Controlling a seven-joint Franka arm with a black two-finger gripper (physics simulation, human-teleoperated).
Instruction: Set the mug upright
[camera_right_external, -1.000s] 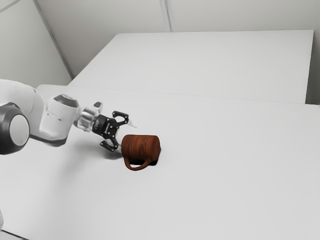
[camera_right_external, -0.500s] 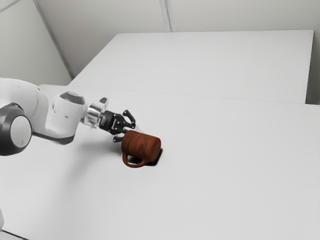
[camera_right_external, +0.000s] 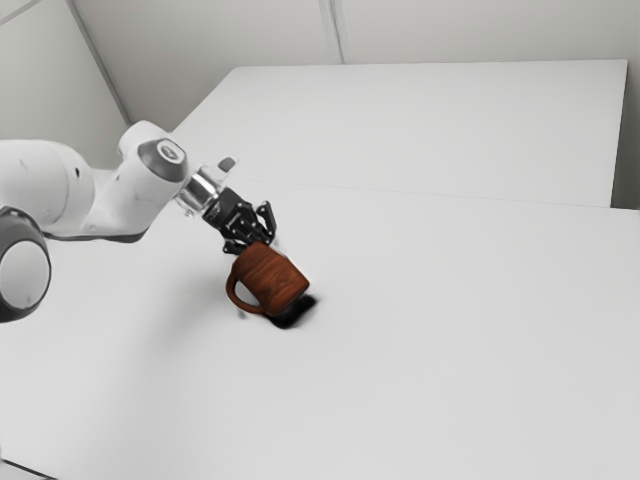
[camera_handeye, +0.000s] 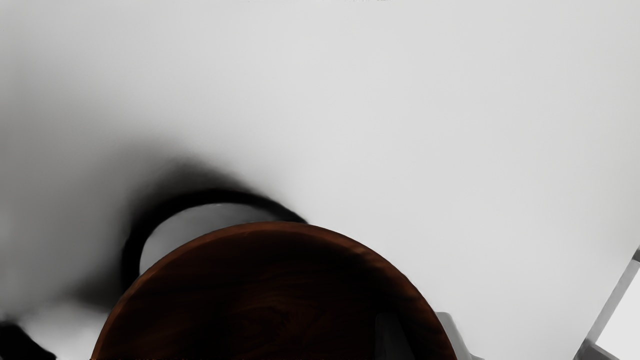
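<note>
White worktop (camera_right_external: 450, 350) stretches out under and beyond my jaws, the broadest thing around me. Above it reaches my pale arm (camera_right_external: 140, 195), coming in from the exterior view's left and slanting down to where I grip. Next in size is the brown wood-grained mug (camera_right_external: 270, 275), right at my jaws (camera_right_external: 256, 238), tilted rather than upright: its mouth faces back up toward me, and its base points down and away from me, toward the exterior view's right. I have the jaws closed on its wall at the rim (camera_handeye: 270, 226), one finger (camera_handeye: 392, 342) inside the mouth, the other (camera_handeye: 450, 332) outside, the wood pinched between them. A dark shadow (camera_right_external: 295, 312) lies on the worktop below the mug, past its base as seen from my jaws; whether the lowest edge of the base touches down there, I cannot tell. Smaller than the body, the looped handle (camera_right_external: 232, 290) sticks out from the mug's side, toward the exterior view's left, well apart from the stretch of rim I hold. Smallest of all are my fingertips, both at that one piece of wall.
</note>
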